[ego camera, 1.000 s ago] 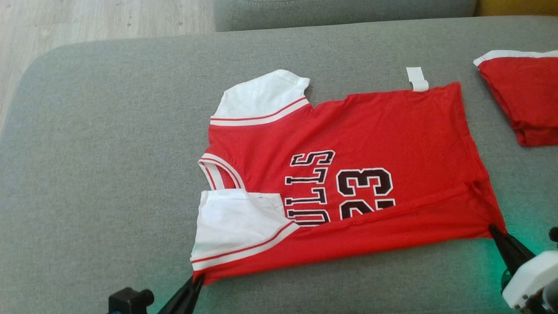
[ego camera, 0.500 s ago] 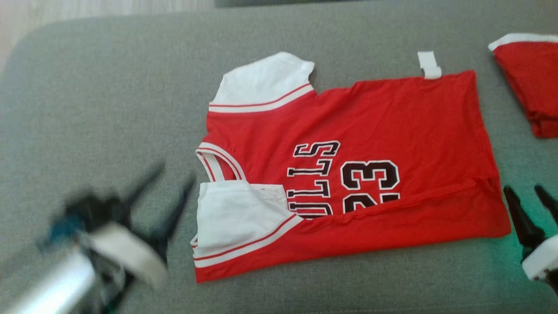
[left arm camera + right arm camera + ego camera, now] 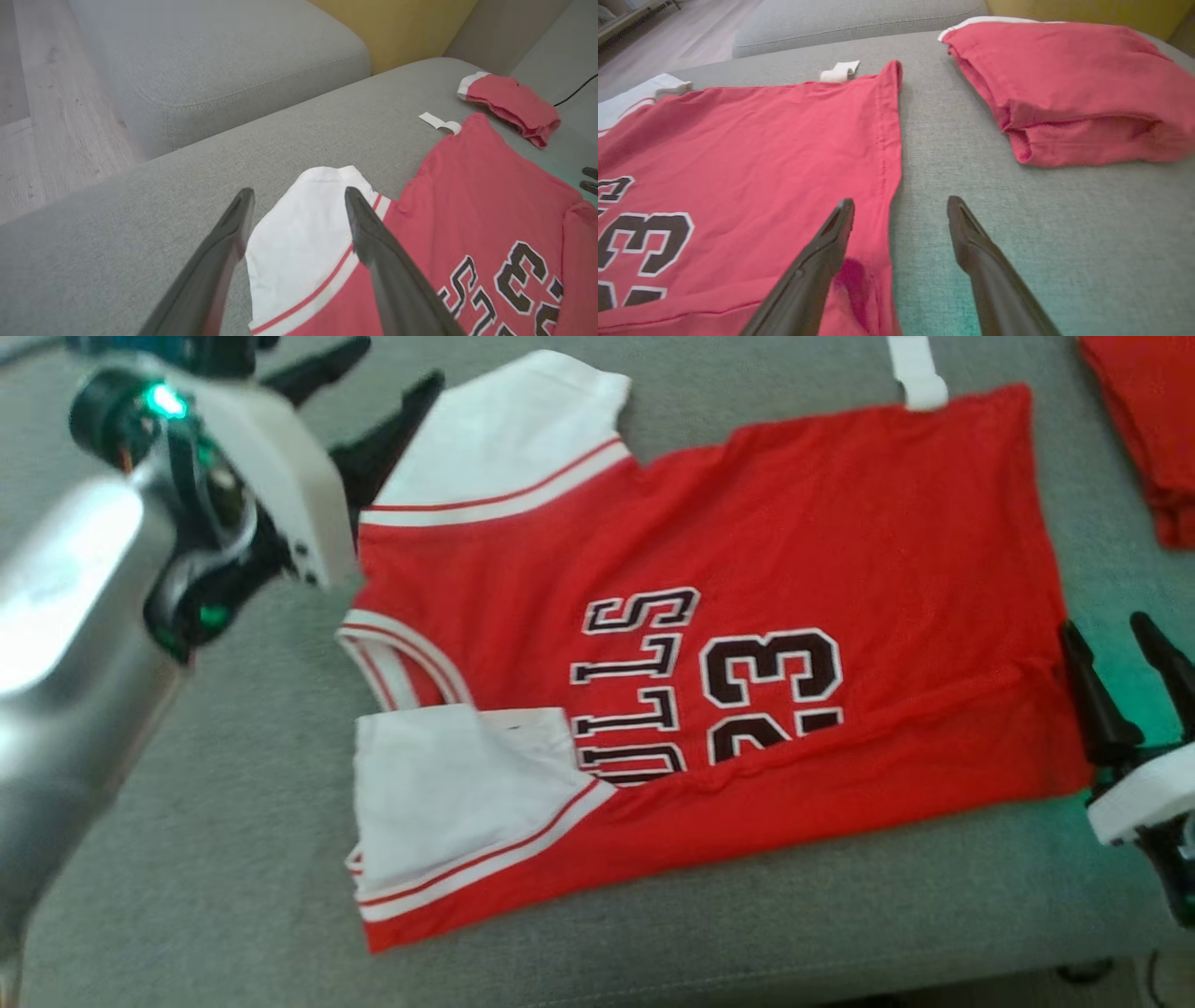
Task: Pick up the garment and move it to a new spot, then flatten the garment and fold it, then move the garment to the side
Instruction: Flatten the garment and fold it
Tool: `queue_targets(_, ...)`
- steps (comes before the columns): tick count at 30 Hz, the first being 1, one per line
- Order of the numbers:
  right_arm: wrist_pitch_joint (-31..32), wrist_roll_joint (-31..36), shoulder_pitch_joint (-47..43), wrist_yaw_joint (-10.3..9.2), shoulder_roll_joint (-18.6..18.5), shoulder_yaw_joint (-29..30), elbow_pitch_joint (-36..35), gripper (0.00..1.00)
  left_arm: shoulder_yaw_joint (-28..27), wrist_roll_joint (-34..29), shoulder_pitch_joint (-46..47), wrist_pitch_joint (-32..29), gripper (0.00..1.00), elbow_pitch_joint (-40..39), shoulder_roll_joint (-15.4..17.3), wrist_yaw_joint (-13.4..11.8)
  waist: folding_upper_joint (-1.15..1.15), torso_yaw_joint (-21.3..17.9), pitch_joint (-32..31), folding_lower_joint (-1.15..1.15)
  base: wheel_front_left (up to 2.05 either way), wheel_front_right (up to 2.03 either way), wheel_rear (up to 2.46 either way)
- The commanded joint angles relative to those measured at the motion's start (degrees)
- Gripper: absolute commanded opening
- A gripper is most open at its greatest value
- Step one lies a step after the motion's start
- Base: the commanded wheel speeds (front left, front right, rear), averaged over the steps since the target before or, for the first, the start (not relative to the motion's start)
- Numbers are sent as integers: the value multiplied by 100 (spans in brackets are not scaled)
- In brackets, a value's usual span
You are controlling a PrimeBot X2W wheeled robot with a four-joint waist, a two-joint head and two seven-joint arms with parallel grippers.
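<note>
The red shirt (image 3: 840, 523) lies flat on the gray couch (image 3: 215, 821). The left gripper (image 3: 400, 366) is at its ten o'clock, fingers apart. The right gripper (image 3: 1104, 627) is at three o'clock, fingers apart.

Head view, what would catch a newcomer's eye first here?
The red jersey with black 23 lettering lies spread across the grey sofa cushion, its near edge folded over. The left end effector hovers open by the far white sleeve, and the right end effector stands open at the hem. A second red garment lies folded at the far right.
</note>
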State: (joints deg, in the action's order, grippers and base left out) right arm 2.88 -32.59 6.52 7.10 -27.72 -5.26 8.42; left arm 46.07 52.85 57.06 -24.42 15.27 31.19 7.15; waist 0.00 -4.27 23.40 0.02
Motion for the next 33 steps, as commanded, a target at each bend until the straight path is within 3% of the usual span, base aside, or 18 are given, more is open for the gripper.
queue_targets(1, -25, 109, 8, 39, -76, -28, -117, 100, -174, 29, 386, -71, 100, 4, 172, 29, 0, -221, 202, -2, 0, 0, 0)
queue_targets(6, -129, 262, 162, 39, 258, -138, 39, 100, 564, 135, 946, -374, 100, 473, 275, 32, 0, -479, 388, -2, 0, 0, 0)
queue_targets(10, -211, 283, 238, 39, 348, -264, 198, 100, 1254, -111, 1327, -193, 100, 828, 600, 33, 0, -679, 515, -2, 0, 0, 0)
queue_targets(19, -349, 236, 407, 39, 344, -376, 338, 100, 1886, 256, 1607, -17, 100, 1441, 760, 33, 0, -903, 670, -2, 0, 0, 0)
queue_targets(20, -366, 236, 419, 39, 342, -374, 351, 100, 1974, 289, 1639, -36, 83, 1444, 768, 33, 0, -910, 687, -2, 0, 0, 0)
queue_targets(21, -382, 240, 427, 39, 342, -363, 365, 100, 2069, 298, 1687, -36, 31, 1435, 790, 33, 0, -912, 702, -2, 0, 0, 0)
queue_targets(22, -400, 247, 433, 39, 345, -342, 379, 100, 2156, 309, 1741, 9, 0, 1399, 813, 33, 0, -910, 718, -2, 0, 0, 0)
queue_targets(25, -431, 260, 441, 39, 351, -310, 401, 100, 2249, 336, 1868, 221, 0, 1360, 867, 34, 0, -903, 745, -2, 0, 0, 0)
queue_targets(33, -481, 314, 446, 39, 376, -173, 522, 100, 2545, -50, 2477, 1555, 0, 1220, 991, 34, 0, -761, 686, -2, 0, 0, 0)
